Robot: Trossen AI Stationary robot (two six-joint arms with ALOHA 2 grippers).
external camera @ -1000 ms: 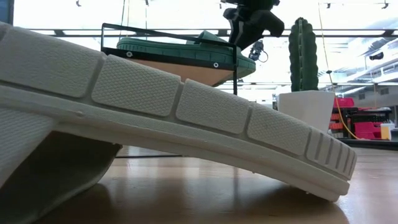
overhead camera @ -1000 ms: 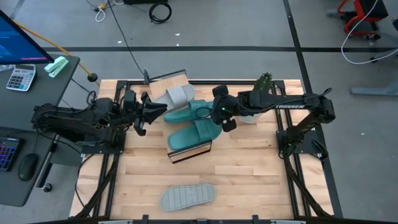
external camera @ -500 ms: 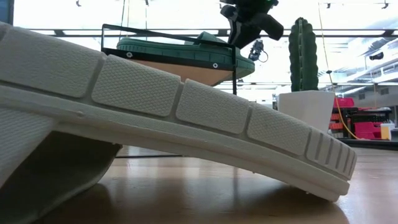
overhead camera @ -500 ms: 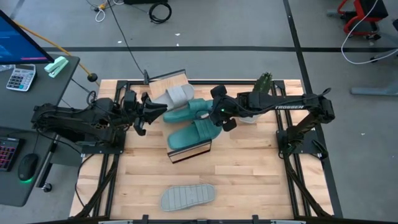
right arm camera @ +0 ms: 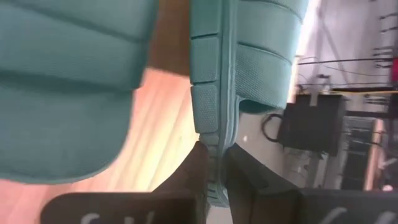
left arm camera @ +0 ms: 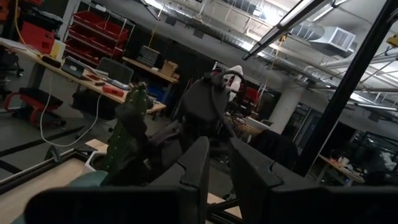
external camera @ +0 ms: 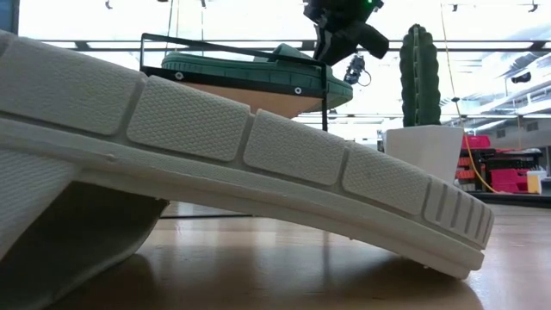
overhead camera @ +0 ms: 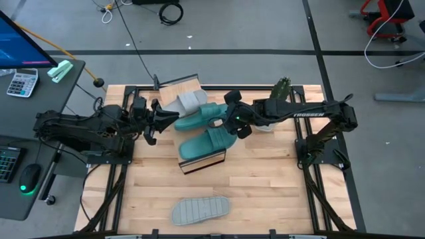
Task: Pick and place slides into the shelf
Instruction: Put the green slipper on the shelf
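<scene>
The shelf (overhead camera: 201, 161), a light wood board with dark trim, lies slantwise on the table and stands tilted in the low view (external camera: 258, 95). A pale grey slide (overhead camera: 190, 102) sits on its far end and a teal slide (overhead camera: 207, 142) on its near end. Between them a second teal slide (overhead camera: 199, 119) lies across the board, held by my right gripper (overhead camera: 228, 117), which is shut on it. My left gripper (overhead camera: 174, 120) is slightly open and hovers at that slide's left end; whether it touches is unclear. Another grey slide (overhead camera: 200, 209) rests sole-up near the table's near edge. My right gripper pinches the teal slide's sole rim (right arm camera: 210, 144) between its two fingers, at the slide's right end (overhead camera: 221, 117). The fingers come from the table's right, slanting down. The slide's left end reaches across the shelf; whether it is lifted clear does not show.
A green cactus in a white pot (overhead camera: 281, 89) stands at the table's far right, close behind my right arm, and shows in the low view (external camera: 419, 77). The sole-up grey slide (external camera: 215, 146) fills the low view's foreground. Bare wood lies between the shelf and the near edge.
My right gripper has closed on the teal slide, hardly moving from its place. The left arm has kept still.
</scene>
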